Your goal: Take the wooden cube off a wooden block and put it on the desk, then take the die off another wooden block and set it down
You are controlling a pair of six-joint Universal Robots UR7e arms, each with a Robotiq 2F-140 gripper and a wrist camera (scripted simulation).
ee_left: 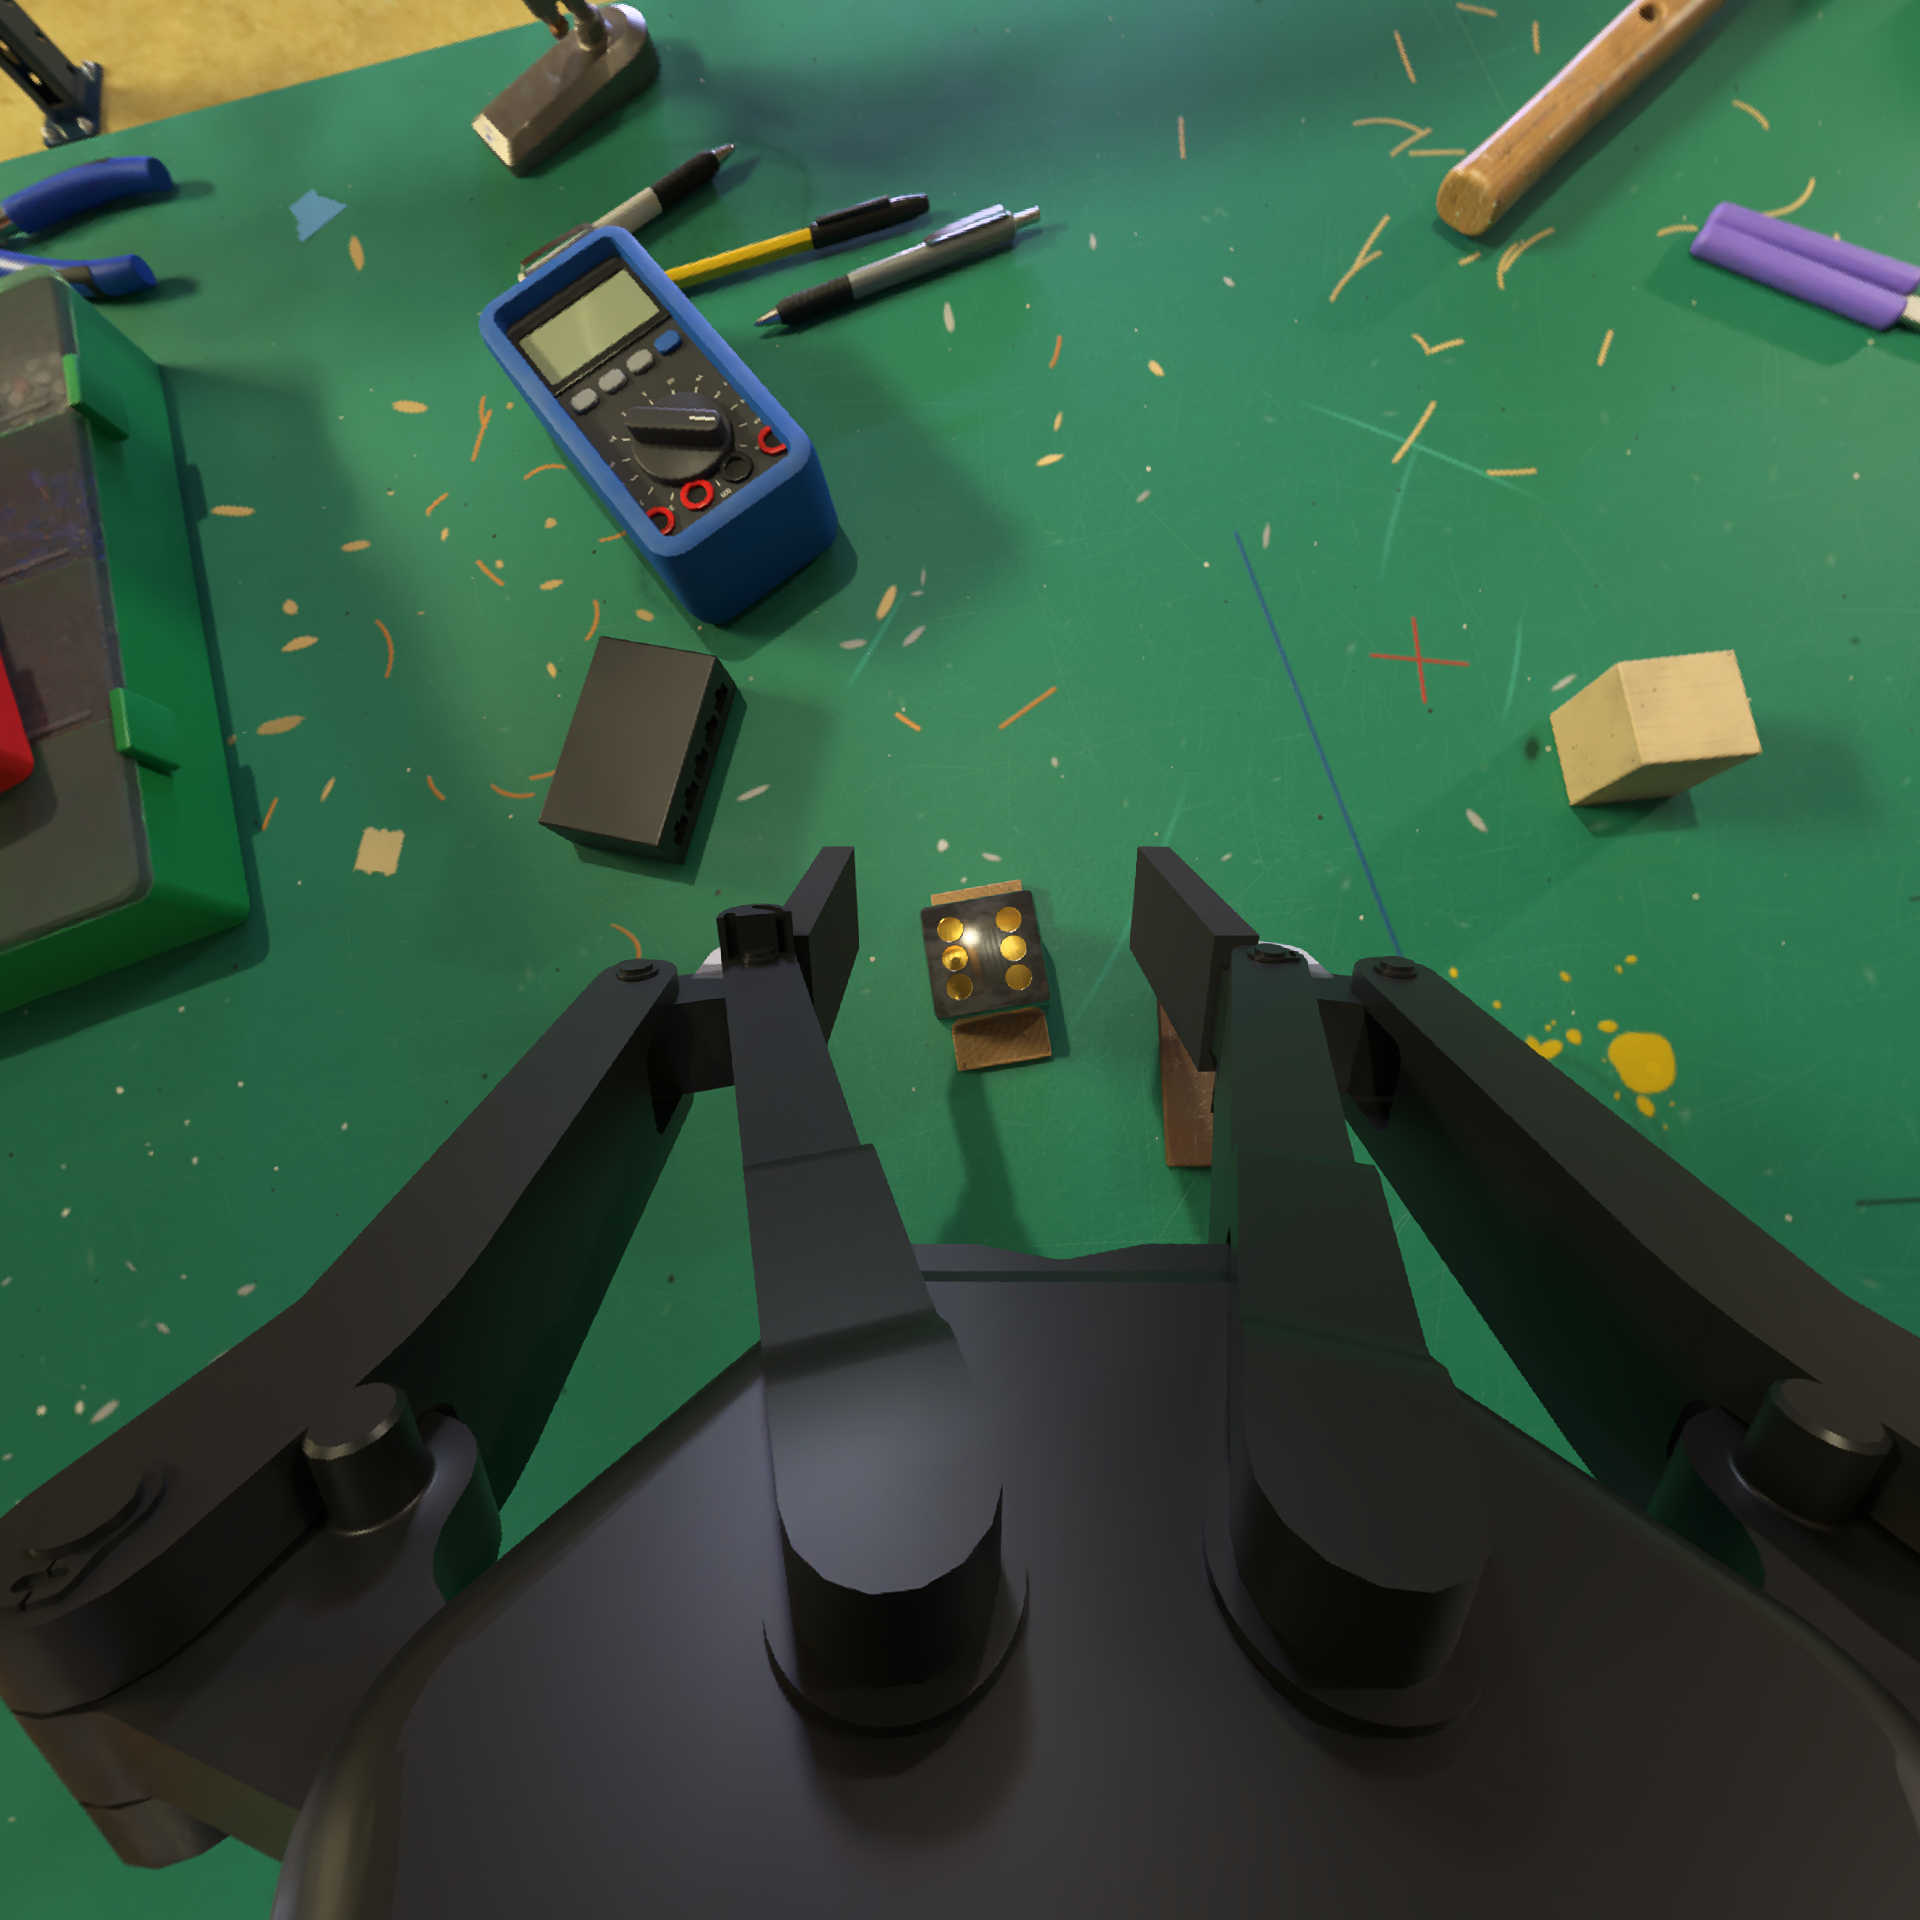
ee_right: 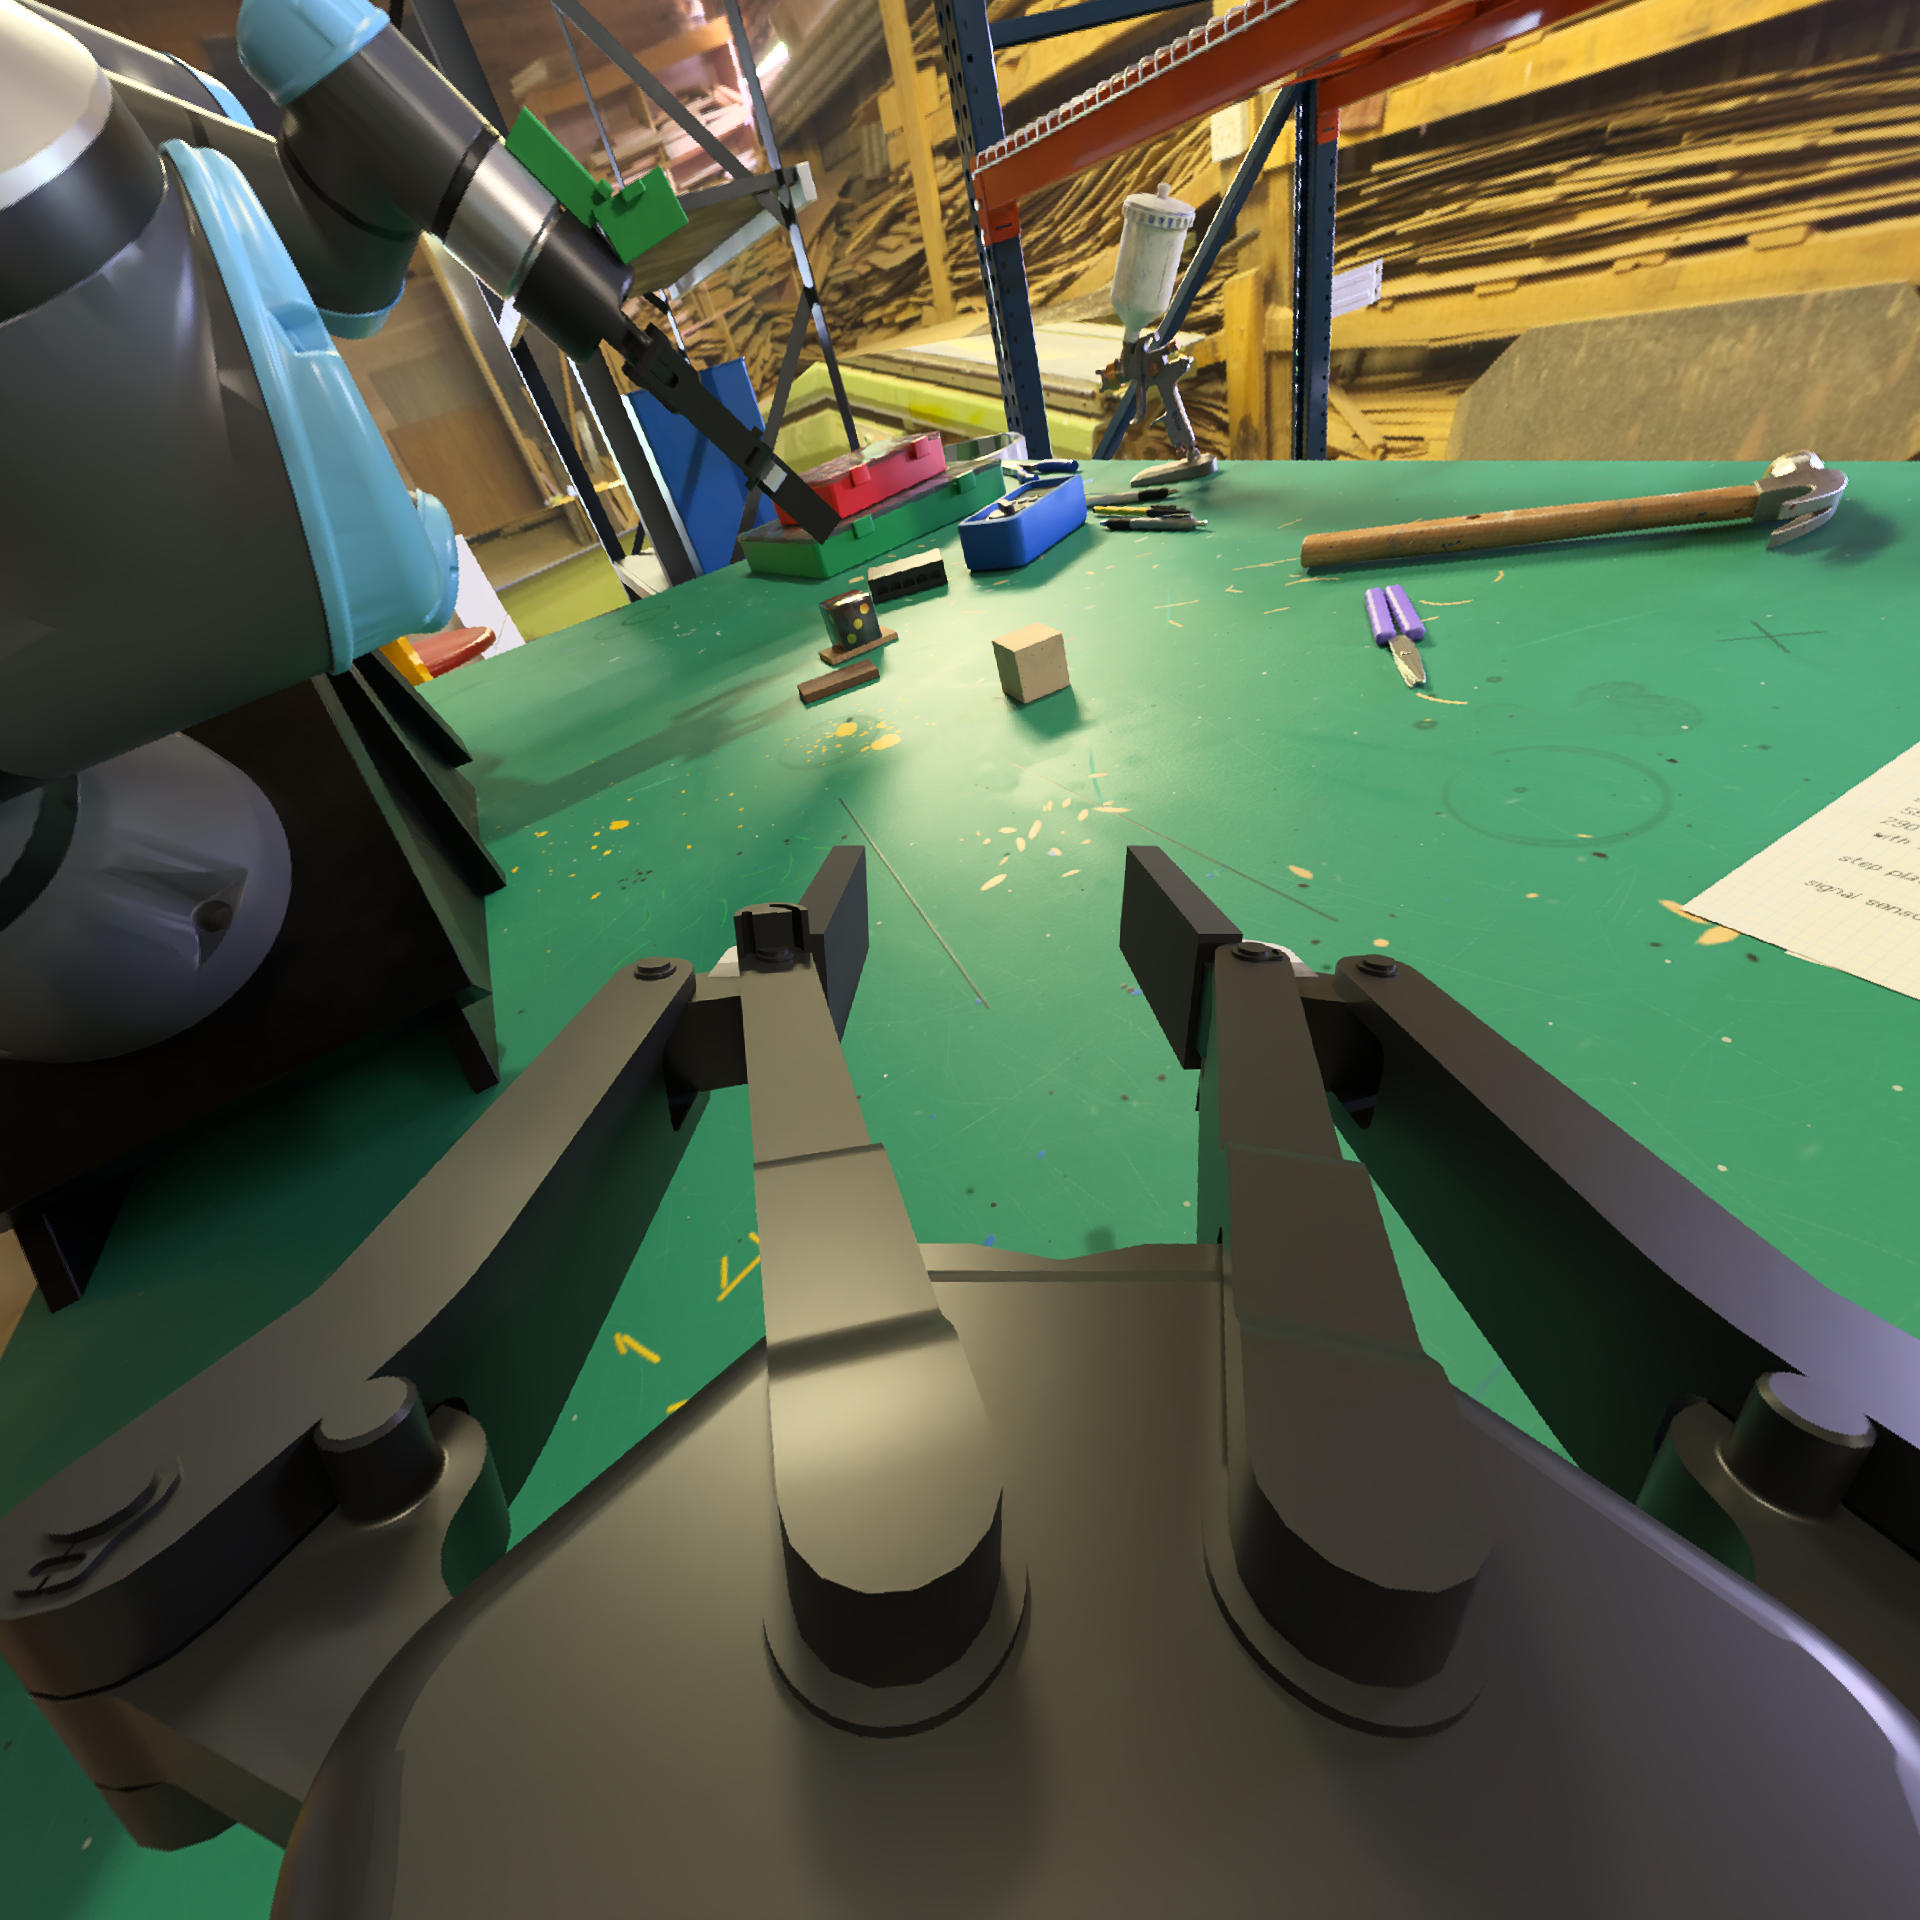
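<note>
A black die [ee_left: 982,954] with gold dots sits on a thin wooden block [ee_left: 1001,1039] on the green desk [ee_left: 1143,623]. My left gripper [ee_left: 995,914] is open and hovers above it, one finger on each side. A second thin wooden block [ee_left: 1188,1101] lies bare, partly hidden by my right finger. The pale wooden cube [ee_left: 1654,725] stands on the desk to the right. The right wrist view shows the die [ee_right: 850,620] on its block [ee_right: 858,648], the bare block [ee_right: 837,682] and the cube [ee_right: 1031,663] far ahead. My right gripper [ee_right: 992,925] is open and empty above the desk.
A blue multimeter [ee_left: 655,416], a black box [ee_left: 642,746], pens [ee_left: 894,260] and a green case [ee_left: 156,727] lie to the left. A hammer [ee_right: 1558,514] and a purple-handled tool [ee_right: 1394,613] lie at the back right. A paper sheet [ee_right: 1839,883] lies at the right. The left arm [ee_right: 208,416] stands at the left.
</note>
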